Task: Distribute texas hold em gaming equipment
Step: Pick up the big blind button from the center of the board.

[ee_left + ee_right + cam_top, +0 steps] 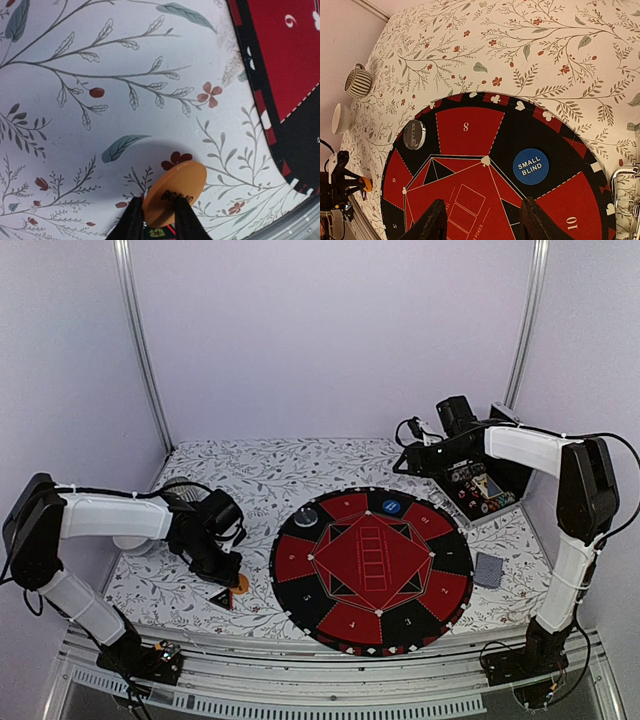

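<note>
An orange disc printed BIG BLIND stands tilted between the fingers of my left gripper, which is closing on it just over the flowered cloth, left of the mat. From above, the left gripper and orange disc sit beside a black-red triangle. A blue SMALL BLIND disc and a dark dealer disc lie on the mat. Grey-blue cards lie right of the mat. My right gripper hangs open and empty high over the mat.
The large round red-and-black mat fills the table's middle. An open case with chips stands at the back right under the right arm. A striped cup and a white bowl stand at the left edge.
</note>
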Controlling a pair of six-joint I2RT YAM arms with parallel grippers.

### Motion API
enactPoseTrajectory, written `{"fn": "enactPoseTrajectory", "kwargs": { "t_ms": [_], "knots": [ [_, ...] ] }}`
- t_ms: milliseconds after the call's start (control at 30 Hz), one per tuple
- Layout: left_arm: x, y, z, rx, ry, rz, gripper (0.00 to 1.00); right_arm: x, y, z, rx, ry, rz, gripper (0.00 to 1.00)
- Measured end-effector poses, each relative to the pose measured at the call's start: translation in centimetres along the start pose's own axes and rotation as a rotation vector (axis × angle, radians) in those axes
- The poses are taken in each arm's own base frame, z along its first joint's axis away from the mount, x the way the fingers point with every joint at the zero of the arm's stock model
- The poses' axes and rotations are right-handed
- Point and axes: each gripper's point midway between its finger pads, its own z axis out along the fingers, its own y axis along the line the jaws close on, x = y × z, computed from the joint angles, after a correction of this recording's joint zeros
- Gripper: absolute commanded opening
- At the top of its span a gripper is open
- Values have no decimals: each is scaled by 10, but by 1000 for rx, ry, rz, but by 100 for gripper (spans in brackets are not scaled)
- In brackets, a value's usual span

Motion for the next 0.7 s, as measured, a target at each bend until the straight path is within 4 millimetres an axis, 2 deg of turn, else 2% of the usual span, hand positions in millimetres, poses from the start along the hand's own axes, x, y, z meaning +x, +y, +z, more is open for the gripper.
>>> {"fn": "enactPoseTrajectory", "kwargs": {
  "t_ms": [133, 267, 367, 500, 600, 700],
  "knots": [
    [-6, -4, -4, 19, -19, 1, 0, 1, 0, 0, 0, 3, -2, 51],
    [-11, -8, -7, 37, -41, 3, 0, 1, 0, 0, -1, 6, -1, 51],
    [-27, -19, -20, 86, -111, 10, 0, 2, 1, 0, -4, 8, 0, 51],
    [-22, -16, -17, 81, -98, 7, 0, 4, 3, 0, -21, 16, 2, 51],
    [-22, -17, -20, 90, -109, 10, 0, 6, 10, 1, -54, 26, -8, 51],
    [-27, -22, -33, 114, -155, 19, 0, 14, 25, 2, -102, 39, -46, 51]
  ]
}}
